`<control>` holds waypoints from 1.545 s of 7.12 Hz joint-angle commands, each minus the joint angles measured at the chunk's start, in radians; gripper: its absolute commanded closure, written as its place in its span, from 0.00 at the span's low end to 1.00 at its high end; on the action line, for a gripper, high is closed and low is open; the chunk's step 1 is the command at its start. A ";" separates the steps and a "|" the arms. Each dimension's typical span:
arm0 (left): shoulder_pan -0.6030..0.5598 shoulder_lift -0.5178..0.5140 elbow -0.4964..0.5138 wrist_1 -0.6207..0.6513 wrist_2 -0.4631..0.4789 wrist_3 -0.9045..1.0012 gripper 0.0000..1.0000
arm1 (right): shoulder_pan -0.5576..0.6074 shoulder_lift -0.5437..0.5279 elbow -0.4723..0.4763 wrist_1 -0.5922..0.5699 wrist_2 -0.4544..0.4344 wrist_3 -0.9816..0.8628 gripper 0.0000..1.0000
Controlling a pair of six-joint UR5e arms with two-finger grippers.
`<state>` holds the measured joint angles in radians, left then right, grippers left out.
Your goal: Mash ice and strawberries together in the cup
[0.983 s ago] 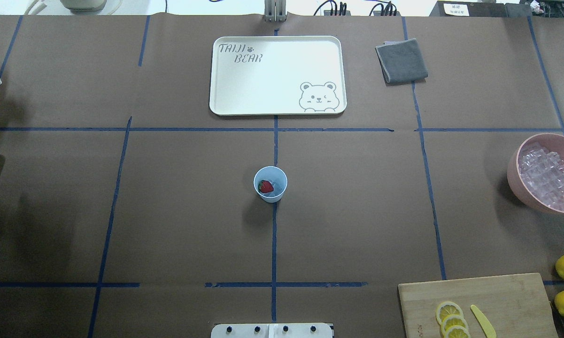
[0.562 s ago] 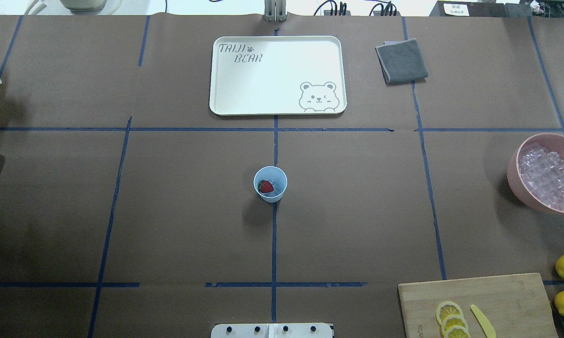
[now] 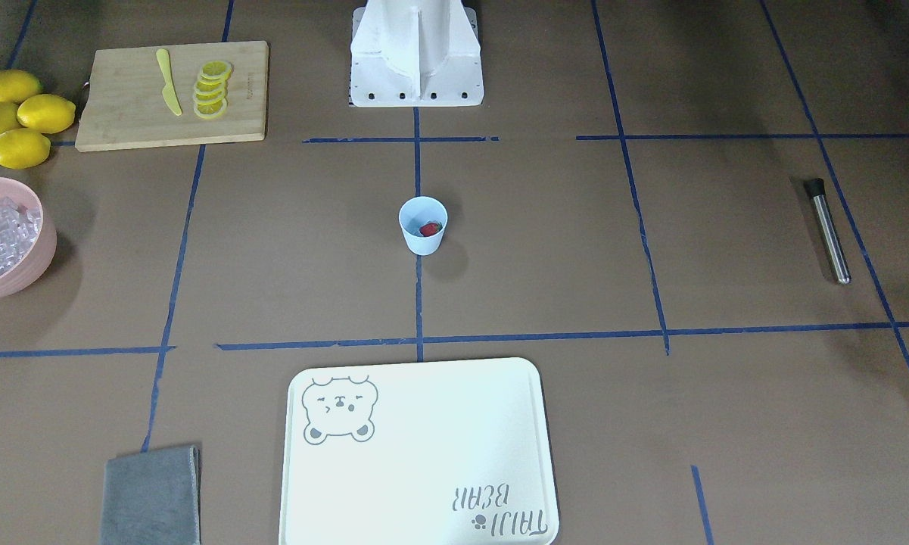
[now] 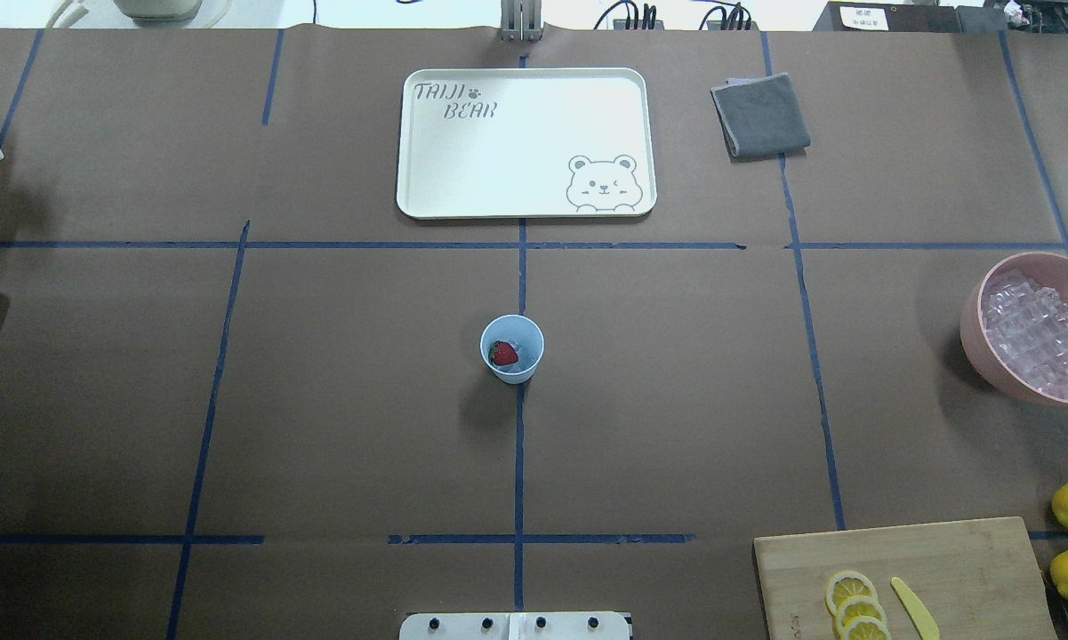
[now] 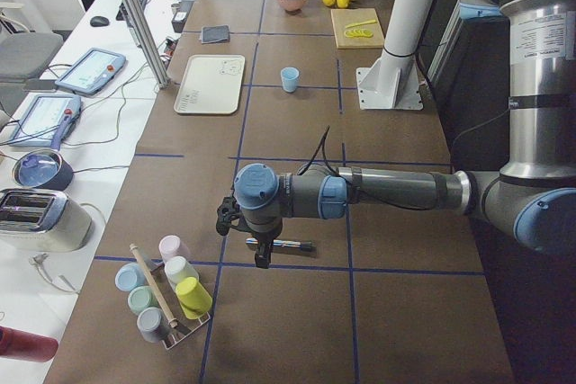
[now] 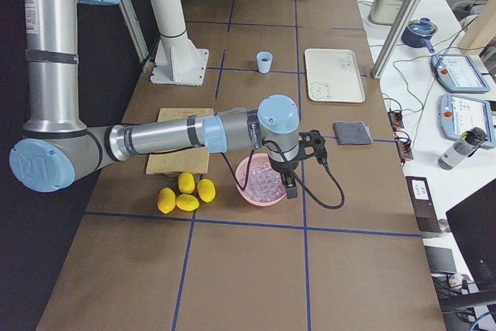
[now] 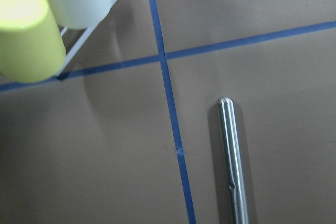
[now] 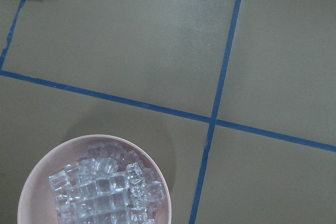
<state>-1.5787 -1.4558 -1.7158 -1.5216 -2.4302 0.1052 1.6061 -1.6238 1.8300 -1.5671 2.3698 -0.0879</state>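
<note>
What worries us most is the cup (image 4: 512, 348). It is light, tapered toward its base and stands free at the table's centre, so a tool driven in off-axis could tip or skid it and throw out the strawberry (image 4: 501, 354) lying inside. The steel muddler (image 7: 232, 166) lies flat on the paper. Being round and smooth, it could roll away from a pinch that lands off its middle. The rack of coloured cups (image 5: 166, 290) stands near it and might be knocked on the lift. The ice (image 4: 1036, 329) is heaped in the pink bowl (image 4: 971, 345), well apart from the cup, and slick cubes may squirt out of a grip. Something pale shows beside the berry, but we cannot say for sure that it is ice.

The left arm stretches low and nearly level over the table's left end, with the left gripper (image 5: 261, 249) pointing down well above the muddler. The right arm reaches out likewise, its right gripper (image 6: 288, 184) hanging over the bowl. Both tools show only in side views, so we cannot tell whether either is spread or closed
</note>
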 commanded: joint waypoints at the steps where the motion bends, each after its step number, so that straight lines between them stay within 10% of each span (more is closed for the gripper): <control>1: -0.033 0.000 0.028 0.012 -0.001 -0.009 0.00 | 0.000 -0.007 -0.003 -0.002 -0.003 0.000 0.01; 11: -0.035 -0.005 0.038 0.008 -0.001 -0.022 0.00 | 0.026 -0.005 -0.193 0.002 0.055 -0.013 0.01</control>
<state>-1.6137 -1.4605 -1.6799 -1.5140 -2.4313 0.0832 1.6313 -1.6302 1.6359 -1.5658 2.4249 -0.1016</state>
